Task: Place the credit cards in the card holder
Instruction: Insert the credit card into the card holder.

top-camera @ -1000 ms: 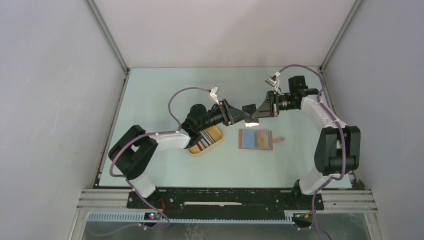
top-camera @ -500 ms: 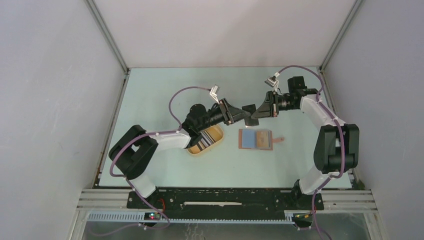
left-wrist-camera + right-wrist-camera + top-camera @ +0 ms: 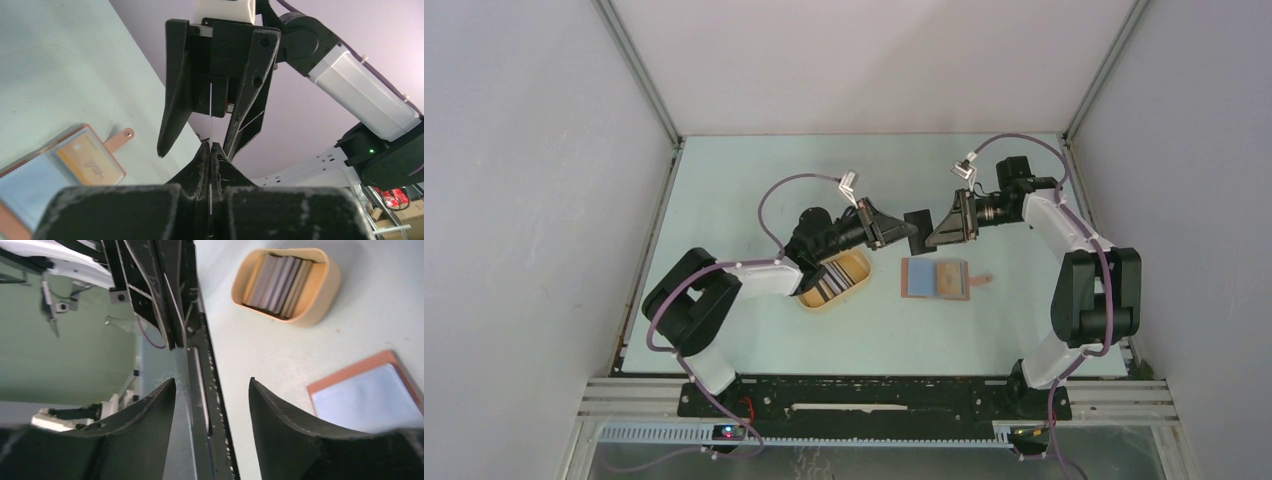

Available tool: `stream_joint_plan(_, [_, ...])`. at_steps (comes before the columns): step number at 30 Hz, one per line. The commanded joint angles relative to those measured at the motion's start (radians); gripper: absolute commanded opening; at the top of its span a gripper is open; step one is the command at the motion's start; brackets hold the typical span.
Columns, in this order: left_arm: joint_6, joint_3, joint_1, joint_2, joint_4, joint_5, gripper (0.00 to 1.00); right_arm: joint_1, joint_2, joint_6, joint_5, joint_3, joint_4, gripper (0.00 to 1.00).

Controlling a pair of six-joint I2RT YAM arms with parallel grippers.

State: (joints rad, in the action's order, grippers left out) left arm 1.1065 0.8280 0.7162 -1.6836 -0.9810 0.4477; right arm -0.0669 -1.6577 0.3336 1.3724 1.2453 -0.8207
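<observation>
Table (image 3: 754, 180): pale green surface that carries the tray and the card holder; both arms reach over its middle.
Left arm (image 3: 754, 275): extends from the near left corner toward the table centre and passes over the left part of the tray.
Right arm (image 3: 1064, 225): runs along the right edge, then turns inward toward the centre and faces the left arm.
Left gripper (image 3: 210, 146): fingers pressed together, clamping the held card by its left edge, raised above the table.
Right gripper (image 3: 212, 382): fingers spread wide, one on each side of the held card, neither finger touching it.
Tray (image 3: 856, 275): yellow oval, left of centre, just beside the card holder but apart from it.
Card holder (image 3: 935, 278): reddish-brown, lies open and flat right of centre, light blue lining up, snap tab toward the right edge; a tan card sits in the half nearer the tab.
Card stack (image 3: 826, 283): striped row of cards inside the tray.
Held card (image 3: 918, 219): dark, in the air between the two grippers, farther back than the card holder.
</observation>
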Motion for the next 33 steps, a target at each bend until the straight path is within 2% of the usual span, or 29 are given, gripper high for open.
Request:
stream_joint_plan(1, [-0.040, -0.068, -0.028, 0.003, -0.035, 0.008, 0.00, 0.056, 0.032, 0.170, -0.155, 0.002, -0.106, 0.65])
stream_joint_plan(5, [-0.068, -0.073, -0.022, -0.017, 0.035, 0.008, 0.00, 0.166, 0.030, 0.196, -0.233, -0.029, -0.102, 0.63])
stream_joint_plan(10, [-0.073, -0.023, 0.006, -0.080, 0.112, 0.011, 0.00, 0.184, -0.015, 0.126, -0.449, -0.092, -0.013, 0.46])
stream_joint_plan(17, [-0.094, 0.085, 0.032, -0.184, 0.272, 0.021, 0.00, 0.163, -0.116, 0.120, -0.525, -0.093, -0.016, 0.24])
stream_joint_plan(24, [-0.096, 0.165, 0.033, -0.267, 0.354, 0.050, 0.00, 0.089, -0.172, 0.100, -0.604, -0.082, -0.007, 0.21])
stream_joint_plan(33, [-0.139, 0.234, 0.032, -0.338, 0.403, 0.108, 0.00, 0.082, -0.237, 0.092, -0.686, -0.066, -0.017, 0.18])
